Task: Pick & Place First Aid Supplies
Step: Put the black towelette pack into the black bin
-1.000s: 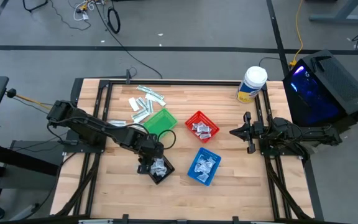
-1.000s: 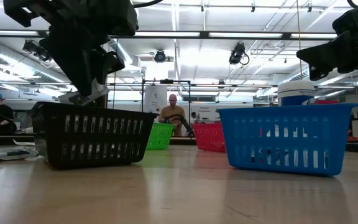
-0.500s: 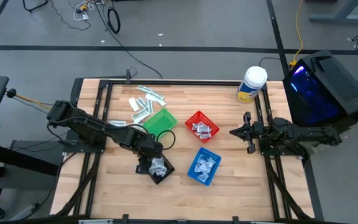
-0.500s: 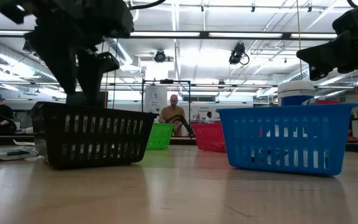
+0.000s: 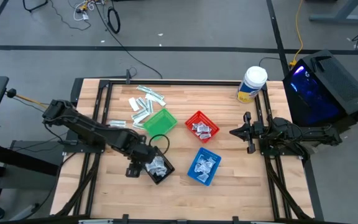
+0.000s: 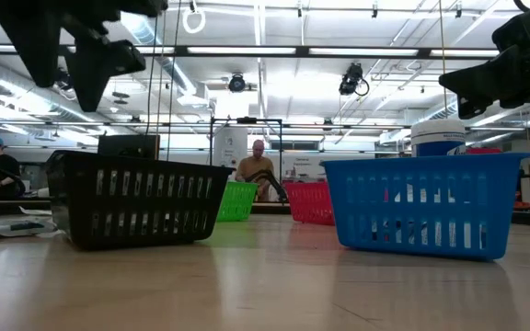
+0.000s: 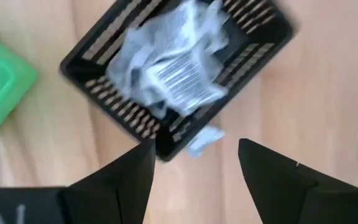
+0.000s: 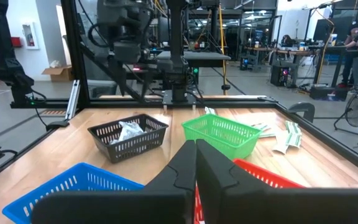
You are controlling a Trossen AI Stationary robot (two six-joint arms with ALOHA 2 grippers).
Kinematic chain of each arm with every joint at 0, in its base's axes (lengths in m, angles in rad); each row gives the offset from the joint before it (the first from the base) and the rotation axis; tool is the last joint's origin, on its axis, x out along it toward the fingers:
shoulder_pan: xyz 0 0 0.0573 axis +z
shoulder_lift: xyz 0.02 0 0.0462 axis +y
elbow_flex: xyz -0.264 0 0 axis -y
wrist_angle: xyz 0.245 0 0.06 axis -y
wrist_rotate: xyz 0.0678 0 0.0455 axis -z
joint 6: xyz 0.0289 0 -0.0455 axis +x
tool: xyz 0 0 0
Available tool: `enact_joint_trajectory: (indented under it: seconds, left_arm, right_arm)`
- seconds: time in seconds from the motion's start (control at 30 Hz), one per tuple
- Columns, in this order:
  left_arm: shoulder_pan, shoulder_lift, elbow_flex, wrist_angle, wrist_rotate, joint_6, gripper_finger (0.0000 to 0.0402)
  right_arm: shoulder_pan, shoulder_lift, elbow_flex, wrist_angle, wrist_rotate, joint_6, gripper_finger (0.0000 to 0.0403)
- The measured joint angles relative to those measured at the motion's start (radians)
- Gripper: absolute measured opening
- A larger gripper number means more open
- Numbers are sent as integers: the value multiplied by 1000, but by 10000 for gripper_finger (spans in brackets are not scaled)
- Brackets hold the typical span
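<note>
My left gripper (image 5: 131, 170) hangs open in the air just left of the black basket (image 5: 161, 170); the left wrist view looks down between its fingers (image 7: 194, 149) at that basket (image 7: 98, 46). Crumpled white packets (image 7: 176, 68) lie in the basket. One small packet (image 7: 204, 140) lies flat on the wood against the basket's outer wall. More narrow white and pale-green strips (image 5: 145, 102) lie flat at the table's far left. My right gripper (image 5: 235, 132) waits shut above the table's right side, away from everything.
The green basket (image 5: 159, 122), the red basket (image 5: 202, 126) and the blue basket (image 5: 204, 166) stand mid-table, the red and blue ones holding packets. A white-lidded tub (image 5: 252, 84) stands at the far right. Bare wood (image 5: 110, 186) lies near the left gripper.
My left gripper has risen from just over the black basket and drawn back toward the table's left edge. A pale packet that showed under its fingers a second ago is gone from them. The basket has stayed in place.
</note>
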State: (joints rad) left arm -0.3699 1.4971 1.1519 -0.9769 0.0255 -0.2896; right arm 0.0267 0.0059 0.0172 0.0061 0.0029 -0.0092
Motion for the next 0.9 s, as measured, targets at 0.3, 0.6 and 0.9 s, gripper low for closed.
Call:
enact_joint_trajectory:
  seconds: [0.3, 0.6, 0.9]
  left_arm:
    - [-77, -144, -101, 2, -2, -173, 238]
    - [-256, -281, -214, 1, -58, -479, 238]
    - [-430, -302, -326, 123, -180, -565, 239]
  right_arm:
    - [0, 0, 0, 1, 0, 0, 13]
    - [0, 0, 0, 0, 7, 0, 13]
    - [0, 0, 0, 0, 7, 0, 13]
